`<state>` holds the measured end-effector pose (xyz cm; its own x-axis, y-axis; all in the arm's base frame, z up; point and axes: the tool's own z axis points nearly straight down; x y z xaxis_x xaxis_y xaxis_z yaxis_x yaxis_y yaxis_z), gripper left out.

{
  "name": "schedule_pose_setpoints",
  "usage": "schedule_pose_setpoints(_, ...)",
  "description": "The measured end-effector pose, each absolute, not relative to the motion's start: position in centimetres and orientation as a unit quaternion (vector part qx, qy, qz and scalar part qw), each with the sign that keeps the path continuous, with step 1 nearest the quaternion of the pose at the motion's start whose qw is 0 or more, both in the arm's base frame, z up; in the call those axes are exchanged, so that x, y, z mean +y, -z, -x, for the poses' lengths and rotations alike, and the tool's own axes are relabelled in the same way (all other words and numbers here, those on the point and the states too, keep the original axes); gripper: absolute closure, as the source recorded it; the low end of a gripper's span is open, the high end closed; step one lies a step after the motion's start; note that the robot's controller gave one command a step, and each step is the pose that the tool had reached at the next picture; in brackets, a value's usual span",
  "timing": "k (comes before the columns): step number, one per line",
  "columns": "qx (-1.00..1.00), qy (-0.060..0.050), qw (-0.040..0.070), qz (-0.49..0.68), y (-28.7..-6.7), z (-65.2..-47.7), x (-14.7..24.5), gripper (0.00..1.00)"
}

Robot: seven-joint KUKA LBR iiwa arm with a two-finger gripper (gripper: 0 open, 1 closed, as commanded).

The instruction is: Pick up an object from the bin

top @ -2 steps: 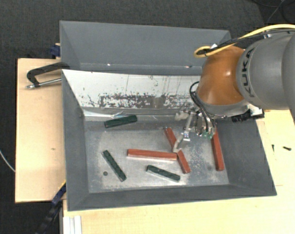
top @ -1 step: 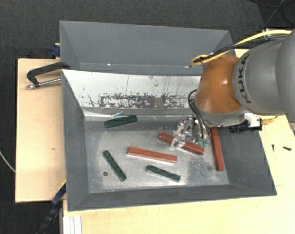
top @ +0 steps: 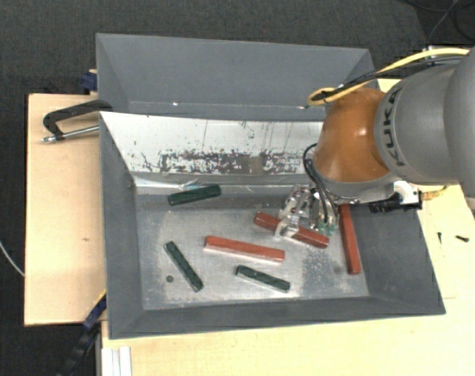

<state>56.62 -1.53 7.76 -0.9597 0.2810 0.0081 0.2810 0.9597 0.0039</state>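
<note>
Fingers [top: 302, 224] straddle red bar [top: 266, 221], its middle hidden

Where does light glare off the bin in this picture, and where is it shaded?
Camera view: glare forms a bright band along the bin's back wall; the floor gleams around the long red bar; shade lies under the arm beside the pincer.

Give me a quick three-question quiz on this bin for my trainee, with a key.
1. How many green sticks lie in the bin?
2. True or false: the claw is over a green one.
3. The stick nearest the right wall is: A red, B green, C blue.
Key: 1) three: upper left, lower left, bottom middle. 2) False: it is over a red stick. 3) A.
</note>
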Motion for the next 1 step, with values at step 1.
schedule_pose_setpoints(1,-0.984,0.001,-0.006,0.178,-24.44,-54.49,-4.53,1.0)
